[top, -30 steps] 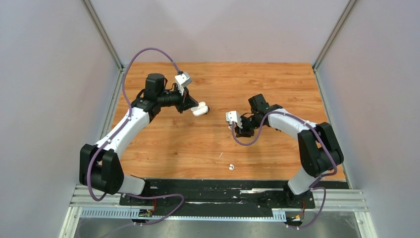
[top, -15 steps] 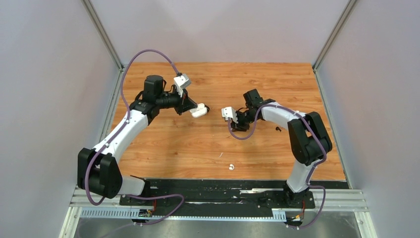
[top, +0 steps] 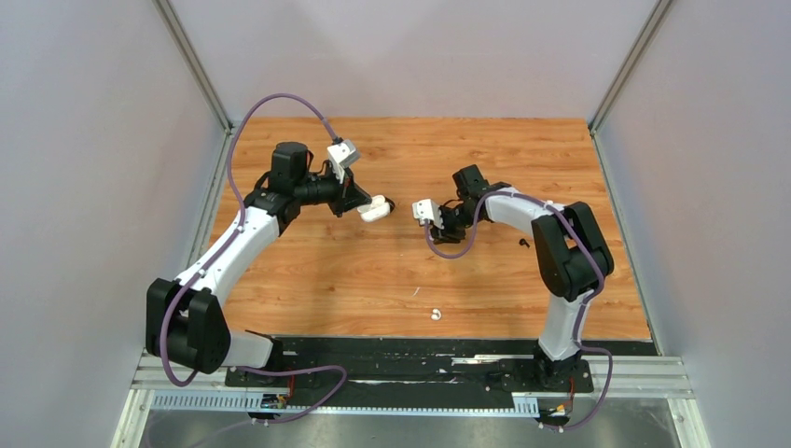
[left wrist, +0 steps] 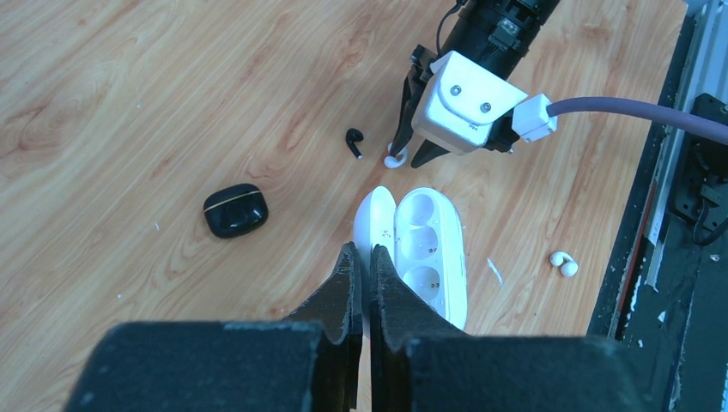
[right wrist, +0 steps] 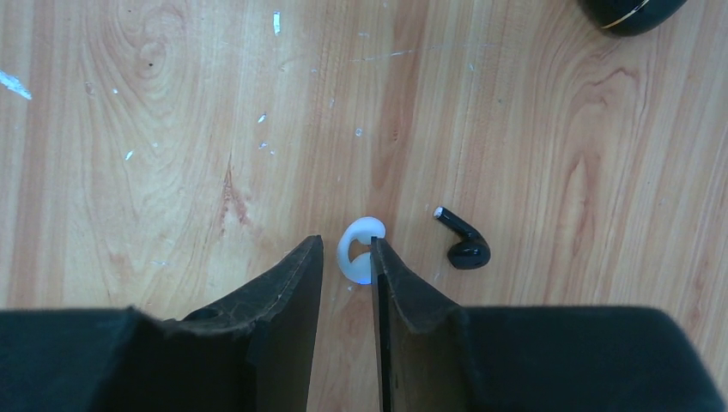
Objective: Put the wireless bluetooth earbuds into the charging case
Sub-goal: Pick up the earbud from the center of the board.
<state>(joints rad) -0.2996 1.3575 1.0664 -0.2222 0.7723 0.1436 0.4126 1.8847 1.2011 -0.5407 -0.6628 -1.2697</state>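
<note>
My left gripper [left wrist: 361,251] is shut on the lid of the open white charging case [left wrist: 425,249] and holds it above the table, both sockets empty; the case also shows in the top view [top: 376,209]. My right gripper [right wrist: 344,243] is open, low over the table. A white earbud [right wrist: 356,249] lies between its fingertips, against the right finger. A black earbud [right wrist: 464,243] lies just right of it. A second white earbud [left wrist: 564,263] lies near the front edge [top: 435,315]. Another black earbud [top: 523,244] lies by the right arm.
A shut black charging case [left wrist: 235,209] sits on the wooden table [top: 308,271] right of the white case. The right wrist camera block [left wrist: 468,107] and its purple cable hang to the right of the held case. Grey walls close in three sides.
The right arm has swung left and farther from its base, bringing its gripper down around the white earbud. The left arm and the held case have barely moved.
</note>
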